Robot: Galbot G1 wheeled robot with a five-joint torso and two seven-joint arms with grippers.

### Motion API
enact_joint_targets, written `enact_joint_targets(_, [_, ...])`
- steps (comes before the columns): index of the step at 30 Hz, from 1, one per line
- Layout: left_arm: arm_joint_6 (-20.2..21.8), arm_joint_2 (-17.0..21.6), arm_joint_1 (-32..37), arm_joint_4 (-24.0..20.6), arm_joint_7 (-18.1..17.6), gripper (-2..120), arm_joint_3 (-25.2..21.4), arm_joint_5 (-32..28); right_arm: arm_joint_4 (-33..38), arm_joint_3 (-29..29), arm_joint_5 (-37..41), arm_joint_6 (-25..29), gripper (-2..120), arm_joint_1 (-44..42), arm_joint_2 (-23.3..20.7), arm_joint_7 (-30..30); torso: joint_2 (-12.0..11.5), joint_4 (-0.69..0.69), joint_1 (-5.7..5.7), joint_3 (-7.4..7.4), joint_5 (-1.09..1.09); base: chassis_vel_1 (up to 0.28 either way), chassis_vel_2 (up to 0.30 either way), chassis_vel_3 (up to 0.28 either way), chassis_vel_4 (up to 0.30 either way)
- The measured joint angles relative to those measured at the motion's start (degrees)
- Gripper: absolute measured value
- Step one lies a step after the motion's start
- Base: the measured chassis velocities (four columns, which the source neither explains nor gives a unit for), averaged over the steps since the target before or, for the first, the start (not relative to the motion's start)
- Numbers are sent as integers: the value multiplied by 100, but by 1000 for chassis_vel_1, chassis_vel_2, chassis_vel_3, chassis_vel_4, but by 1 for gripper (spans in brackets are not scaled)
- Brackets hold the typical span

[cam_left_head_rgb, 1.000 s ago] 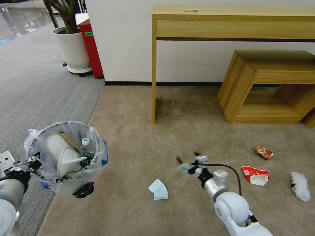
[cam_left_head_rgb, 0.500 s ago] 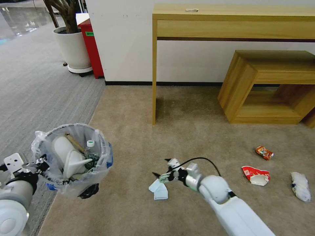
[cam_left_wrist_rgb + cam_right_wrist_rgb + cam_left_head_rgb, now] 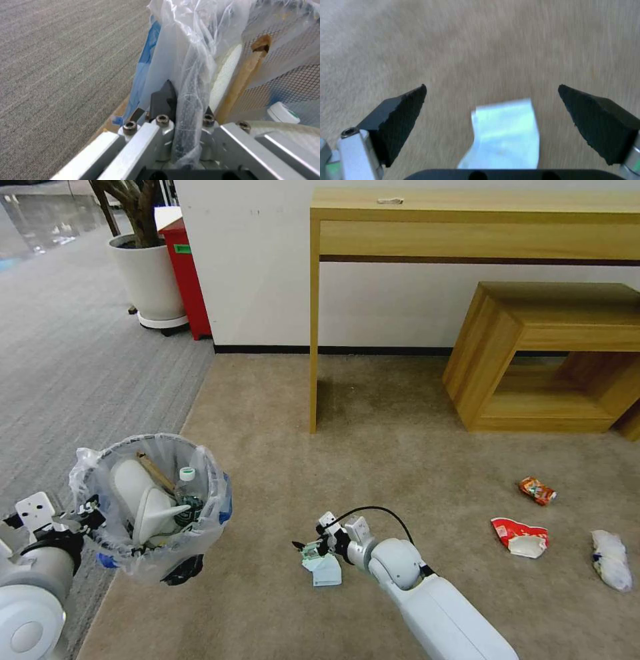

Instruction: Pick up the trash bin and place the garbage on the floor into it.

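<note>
My left gripper (image 3: 85, 513) is shut on the rim of the trash bin (image 3: 157, 543) and holds it off the floor at the left. The left wrist view shows the jaws clamped on the bagged rim (image 3: 188, 100). Inside the bin lie white slippers (image 3: 143, 500), a green-labelled bottle (image 3: 188, 493) and a wooden stick (image 3: 155, 471). My right gripper (image 3: 308, 545) is open, low over the pale-blue mask (image 3: 327, 573) on the beige carpet. In the right wrist view the mask (image 3: 506, 135) lies between the spread black fingertips (image 3: 403, 120).
More litter lies on the carpet to the right: a crushed red can (image 3: 537, 490), a red-and-white wrapper (image 3: 520, 537) and a crumpled white-blue cup (image 3: 610, 559). A wooden desk (image 3: 313, 313) and low shelf (image 3: 547, 360) stand by the wall. Grey carpet, a planter (image 3: 148, 280) and a red box (image 3: 183, 273) are at the left.
My right arm has swung left and down, bringing its open gripper onto the mask. The left arm has carried the bin slightly to the right.
</note>
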Motion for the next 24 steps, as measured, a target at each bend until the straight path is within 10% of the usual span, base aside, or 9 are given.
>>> enact_joint_targets(24, [0, -107, 19, -62, 27, 1, 142, 164, -682, -117, 68, -550, 100, -44, 243, 310, 0, 0, 0, 0, 1, 0, 0, 0, 0])
